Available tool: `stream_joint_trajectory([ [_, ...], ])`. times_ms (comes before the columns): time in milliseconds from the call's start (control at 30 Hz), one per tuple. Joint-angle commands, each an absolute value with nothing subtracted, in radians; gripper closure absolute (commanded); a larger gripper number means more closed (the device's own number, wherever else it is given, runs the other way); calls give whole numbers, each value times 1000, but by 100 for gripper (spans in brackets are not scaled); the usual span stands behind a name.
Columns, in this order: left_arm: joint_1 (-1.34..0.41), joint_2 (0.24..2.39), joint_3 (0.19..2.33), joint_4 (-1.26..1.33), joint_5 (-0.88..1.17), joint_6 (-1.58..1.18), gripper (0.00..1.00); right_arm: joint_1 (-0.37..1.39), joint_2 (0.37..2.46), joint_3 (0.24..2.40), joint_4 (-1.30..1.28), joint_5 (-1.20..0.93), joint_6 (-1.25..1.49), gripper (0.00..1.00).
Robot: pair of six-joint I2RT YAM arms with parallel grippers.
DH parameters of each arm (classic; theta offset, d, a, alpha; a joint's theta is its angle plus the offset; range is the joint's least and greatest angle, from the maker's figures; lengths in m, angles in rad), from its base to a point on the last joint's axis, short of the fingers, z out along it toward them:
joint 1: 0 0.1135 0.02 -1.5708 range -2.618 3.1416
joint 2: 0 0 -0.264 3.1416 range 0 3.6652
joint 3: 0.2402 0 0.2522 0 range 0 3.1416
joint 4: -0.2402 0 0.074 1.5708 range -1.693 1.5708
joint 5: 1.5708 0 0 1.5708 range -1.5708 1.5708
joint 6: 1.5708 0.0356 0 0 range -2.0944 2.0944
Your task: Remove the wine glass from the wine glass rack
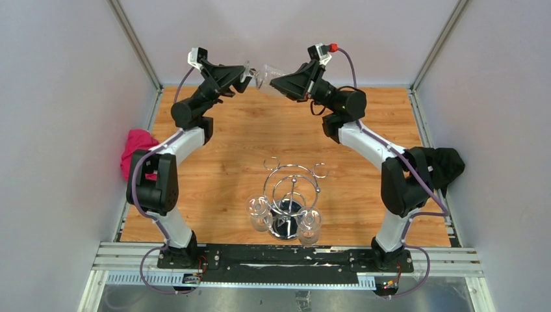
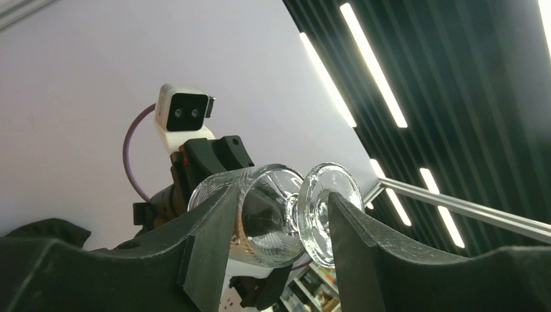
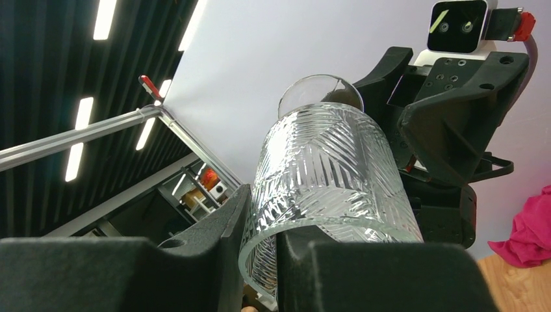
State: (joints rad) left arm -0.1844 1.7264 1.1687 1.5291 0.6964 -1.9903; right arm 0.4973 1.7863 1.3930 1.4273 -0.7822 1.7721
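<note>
Both arms are raised at the back of the table with a ribbed wine glass (image 1: 266, 76) lying sideways between them. My right gripper (image 1: 277, 83) is shut on the bowl's rim, one finger inside and one outside (image 3: 263, 214); the bowl (image 3: 331, 175) fills that view. My left gripper (image 1: 245, 73) is at the glass's foot. In the left wrist view its jaws stand apart (image 2: 281, 198), with the stem and round foot (image 2: 328, 208) between the tips. The chrome wine glass rack (image 1: 294, 179) stands near the front centre with two more glasses (image 1: 260, 211) (image 1: 309, 225) hanging on it.
A pink cloth (image 1: 138, 151) lies at the table's left edge and a black cloth (image 1: 448, 162) at the right edge. White enclosure walls stand on the left, right and back. The rack's mirrored base (image 1: 286, 226) is close to the arm bases.
</note>
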Motion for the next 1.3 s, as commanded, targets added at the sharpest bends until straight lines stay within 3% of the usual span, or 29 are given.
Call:
stream_joint_trajectory([
  [0,-211,1786,1203,1582,876,-1927,42,574,1687,1400,1406,-849,1705,100],
  [500,-126,1908,1358,1580,858,-1979,43,444,1496,1329,1159,-917,1528,100],
  [667,-126,1920,1385,1528,870,-1949,44,349,1432,1365,802,-964,1325,100],
  [767,-126,1871,1393,1323,903,-1787,45,302,1385,1413,500,-953,1100,100],
  [1000,-126,1728,1503,554,889,-1252,45,196,1344,1557,-83,-826,690,100],
  [1133,-126,1694,1542,355,849,-1106,45,166,1366,1635,-301,-727,557,100],
  [1267,-135,1700,1735,-261,629,-758,46,141,1423,1731,-510,-592,420,100],
])
